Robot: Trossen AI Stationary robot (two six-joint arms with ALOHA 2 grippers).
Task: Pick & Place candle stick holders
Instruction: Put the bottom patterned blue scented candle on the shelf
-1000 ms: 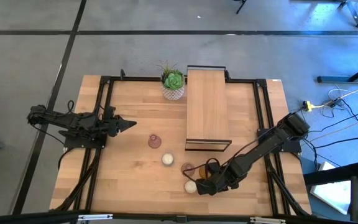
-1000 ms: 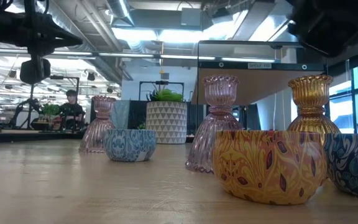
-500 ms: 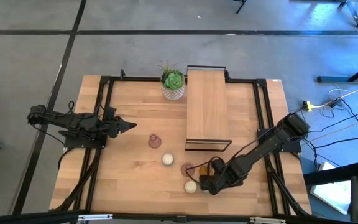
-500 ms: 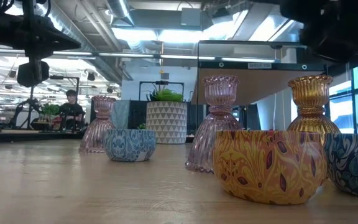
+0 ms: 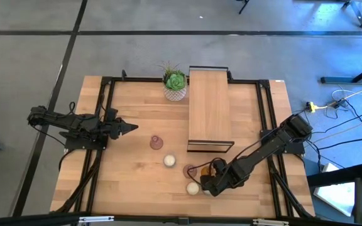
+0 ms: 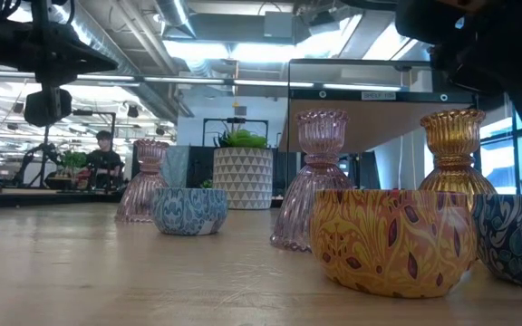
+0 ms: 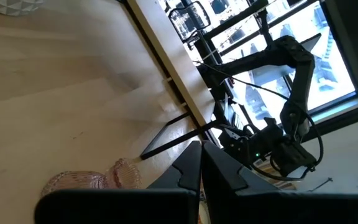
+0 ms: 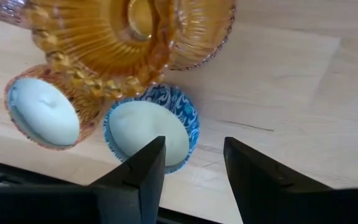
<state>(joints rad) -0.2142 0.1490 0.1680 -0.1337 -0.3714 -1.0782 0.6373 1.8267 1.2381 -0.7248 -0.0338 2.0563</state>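
Note:
Near the table's front, three glass candle stick holders stand upright on their bases among three round cream-filled ones. These are a pink one, a brownish-pink one and an amber one. The round ones are a blue-patterned cup, a yellow-patterned cup and one farther left. My right gripper hangs open, pointing steeply down over the blue-patterned cup beside the amber holder, its fingers above the cup. My left gripper waits shut at the table's left, level above the wood.
A long wooden stand with a black frame lies at the back centre. A green succulent in a white pot stands to its left. Black rails run along both table sides. Bare wood lies between the left arm and the pink holder.
My right gripper has tipped a little over the cluster of holders, staying in place and open. In the low view its dark shape reaches farther into the top right. The holders have not moved.

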